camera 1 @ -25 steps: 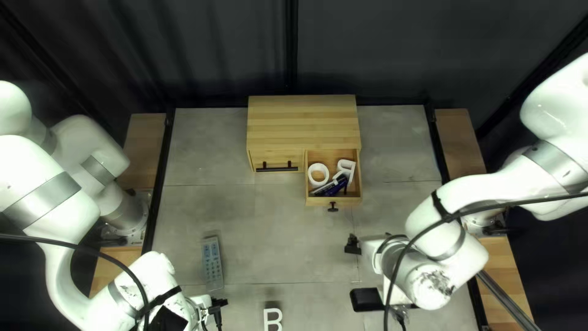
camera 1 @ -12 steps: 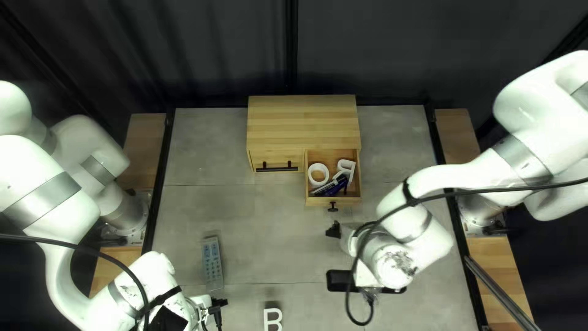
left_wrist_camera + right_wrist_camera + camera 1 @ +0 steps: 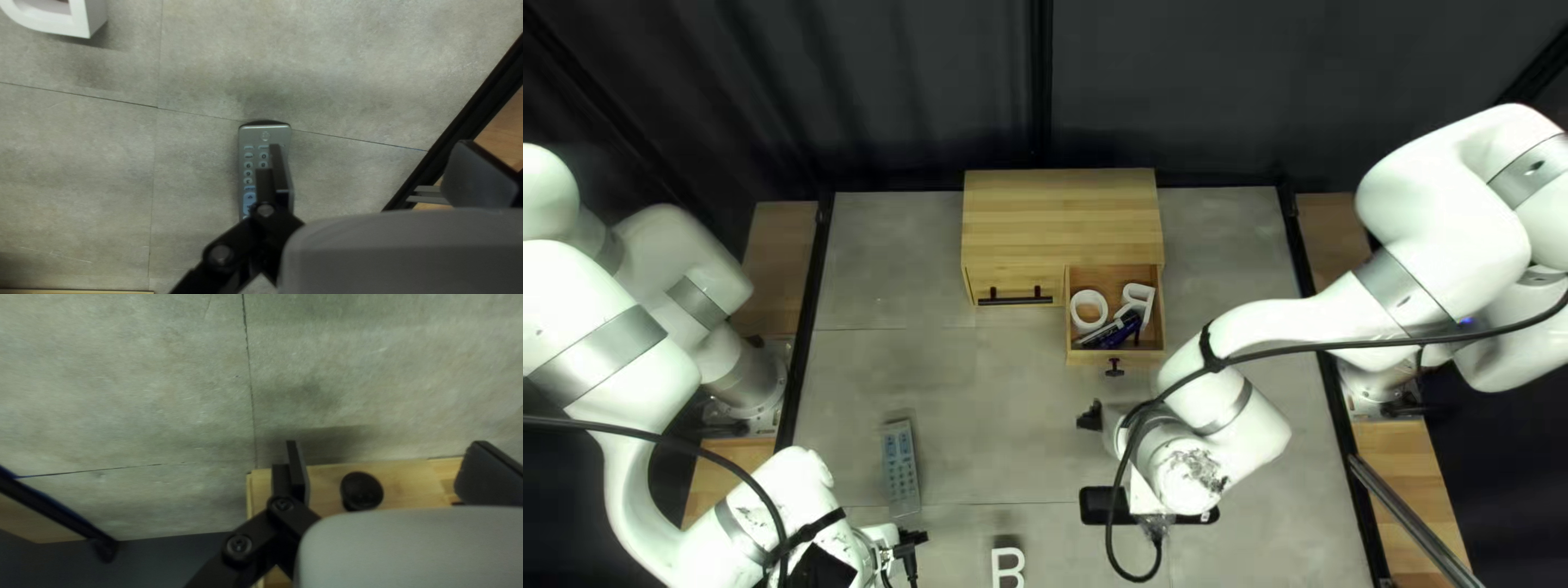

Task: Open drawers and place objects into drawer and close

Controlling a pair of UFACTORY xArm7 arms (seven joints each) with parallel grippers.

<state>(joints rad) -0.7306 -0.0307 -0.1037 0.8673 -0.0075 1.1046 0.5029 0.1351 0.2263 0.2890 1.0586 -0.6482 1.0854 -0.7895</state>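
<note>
"Wooden cabinet (image 3: 1062, 218), top left view: what's out?"

"One drawer (image 3: 1085, 357), pulled toward the near edge, knob (image 3: 1114, 368) foremost. Inside lie a white ring (image 3: 1076, 311), a white R (image 3: 1145, 292) and some pens (image 3: 1125, 327). The neighbouring drawer, with the bar handle (image 3: 1015, 299), is shut."

"And the remote (image 3: 900, 468)?"

"On the table (image 3: 958, 403), left of centre, long axis running from the cabinet side to the near edge, cabinet end leaning slightly left. The white B (image 3: 998, 567) stands apart from it, at the view's bottom edge. My left gripper (image 3: 912, 536) is near its lower end; my right gripper (image 3: 1090, 416) is just short of the knob."

"Left wrist view?"

"Jaws wide, nothing held. The remote points straight ahead, partly hidden under one finger; past the other runs the table's black rail (image 3: 463, 122). Broad table separates remote from B."

"Right wrist view?"

"Jaws wide too, gripping nothing. The knob shows between the fingers with a gap either side, and the drawer's corner peeks out just beyond one finger."
</note>
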